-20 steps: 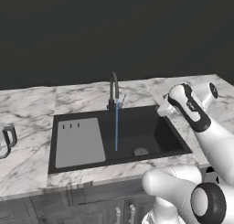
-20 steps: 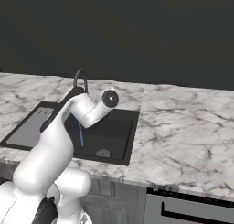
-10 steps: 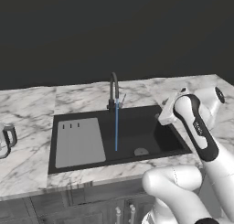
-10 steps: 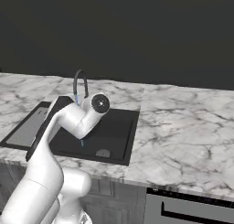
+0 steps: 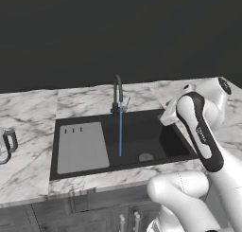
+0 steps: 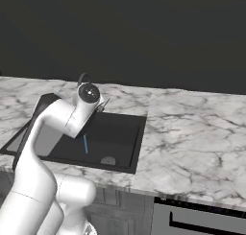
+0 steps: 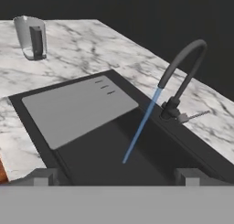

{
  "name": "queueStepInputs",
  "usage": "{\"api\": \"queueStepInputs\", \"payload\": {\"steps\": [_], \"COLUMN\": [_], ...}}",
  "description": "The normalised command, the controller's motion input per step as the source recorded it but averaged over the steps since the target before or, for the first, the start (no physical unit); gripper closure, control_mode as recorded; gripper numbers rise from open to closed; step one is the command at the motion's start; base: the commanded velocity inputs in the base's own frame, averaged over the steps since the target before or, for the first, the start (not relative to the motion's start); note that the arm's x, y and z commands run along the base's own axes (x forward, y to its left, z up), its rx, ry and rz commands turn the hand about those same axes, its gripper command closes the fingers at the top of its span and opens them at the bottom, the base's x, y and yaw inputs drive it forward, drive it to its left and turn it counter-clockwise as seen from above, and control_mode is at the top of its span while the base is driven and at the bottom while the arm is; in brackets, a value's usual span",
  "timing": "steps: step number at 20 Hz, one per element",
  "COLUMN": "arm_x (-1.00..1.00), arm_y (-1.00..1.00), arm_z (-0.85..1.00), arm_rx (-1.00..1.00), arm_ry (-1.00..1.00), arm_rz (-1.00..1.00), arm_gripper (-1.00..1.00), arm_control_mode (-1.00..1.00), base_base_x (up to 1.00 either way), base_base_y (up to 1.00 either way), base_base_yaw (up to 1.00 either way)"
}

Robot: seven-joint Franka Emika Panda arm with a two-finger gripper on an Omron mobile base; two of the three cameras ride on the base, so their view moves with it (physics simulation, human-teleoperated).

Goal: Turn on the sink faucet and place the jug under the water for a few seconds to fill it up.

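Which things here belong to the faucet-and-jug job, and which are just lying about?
Job:
faucet, on
water, running into the sink
jug, on the counter, left of the sink
hand, open, empty

Lying about:
drainboard
counter
orange thing at the hand view's edge, unclear

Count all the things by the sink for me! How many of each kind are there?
Sink faucet: 1
Stream of water: 1
Jug: 1
Sink: 1
Drainboard panel: 1
Round drain: 1
Robot gripper: 1
Total: 7
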Motion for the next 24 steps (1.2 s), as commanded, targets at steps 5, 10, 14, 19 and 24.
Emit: {"api": "queueStepInputs", "payload": {"steps": [5,10,14,19,24], "arm_x": [-0.14,-0.07,-0.05,-0.02,-0.22], "arm_y": [0.19,-0.01,-0.20,-0.17,-0.03], "arm_z": [0.39,0.05,0.00,0.00,0.00], "arm_rx": [-0.12,-0.05,0.00,0.00,0.00], "arm_ry": [0.14,0.01,0.00,0.00,0.00], "arm_rz": [0.00,0.00,0.00,0.00,0.00], "arm_gripper": [-1.00,-1.00,-1.00,-1.00,-1.00], "arm_control_mode": [-1.00,-1.00,-1.00,-1.00,-1.00], "base_base_x": [0.00,0.00,0.00,0.00,0.00], "base_base_y": [0.00,0.00,0.00,0.00,0.00], "base_base_yaw": [0.00,0.00,0.00,0.00,0.00]}}
